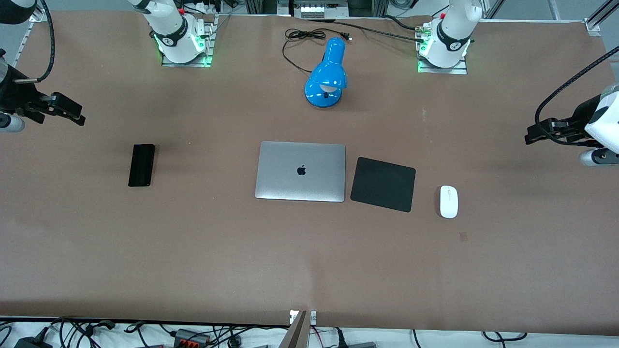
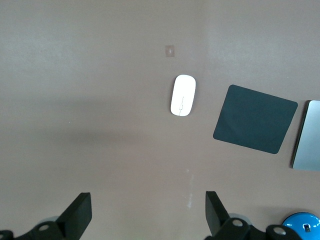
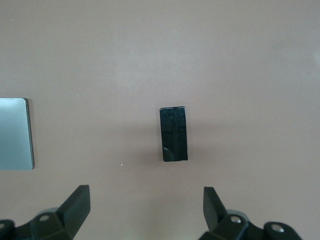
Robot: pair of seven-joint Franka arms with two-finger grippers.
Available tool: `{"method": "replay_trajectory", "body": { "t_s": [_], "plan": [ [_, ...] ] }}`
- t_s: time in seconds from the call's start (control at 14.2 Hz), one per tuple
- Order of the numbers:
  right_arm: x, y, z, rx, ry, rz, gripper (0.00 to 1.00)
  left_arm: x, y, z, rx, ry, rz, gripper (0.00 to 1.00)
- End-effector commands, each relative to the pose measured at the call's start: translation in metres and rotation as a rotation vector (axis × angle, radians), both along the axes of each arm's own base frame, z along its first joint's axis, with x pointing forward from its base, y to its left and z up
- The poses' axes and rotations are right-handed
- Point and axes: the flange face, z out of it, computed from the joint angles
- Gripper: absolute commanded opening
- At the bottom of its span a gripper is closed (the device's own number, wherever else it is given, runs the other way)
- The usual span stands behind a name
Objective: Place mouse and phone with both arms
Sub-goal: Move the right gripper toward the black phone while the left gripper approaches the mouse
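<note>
While both arms hang raised at the table's ends, left end effector (image 2: 145, 217) and right end effector (image 3: 145, 215) gape empty.

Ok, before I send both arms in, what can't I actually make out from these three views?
- Front view: the picture's side edges cut off both arms' upper links; the arms' bases and the left tool and right tool ends show.
- Left wrist view: the laptop and blue desk lamp are cut by the picture's edge.
- The phone: its dark face shows no detail, so screen-up or screen-down is unclear.
- The mouse: its underside is hidden.
</note>
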Motion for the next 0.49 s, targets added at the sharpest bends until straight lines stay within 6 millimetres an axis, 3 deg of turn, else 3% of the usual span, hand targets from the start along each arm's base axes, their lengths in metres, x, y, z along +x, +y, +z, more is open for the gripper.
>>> {"method": "replay_trajectory", "body": {
  "t_s": [0.0,0.28,0.42],
  "plan": [
    [-0.010,0.002,0.009,0.007,-0.003,0.004,1.00,-0.001,0.001,0.006,0.007,0.003,0.000,1.00],
    [-0.008,0.002,0.009,0.005,-0.004,0.002,1.00,0.001,-0.001,0.005,0.004,0.000,0.000,1.00],
    [-0.006,0.003,0.006,0.007,-0.004,0.005,1.00,0.004,-0.016,-0.001,0.020,0.011,-0.028,1.00]
  ]
}}
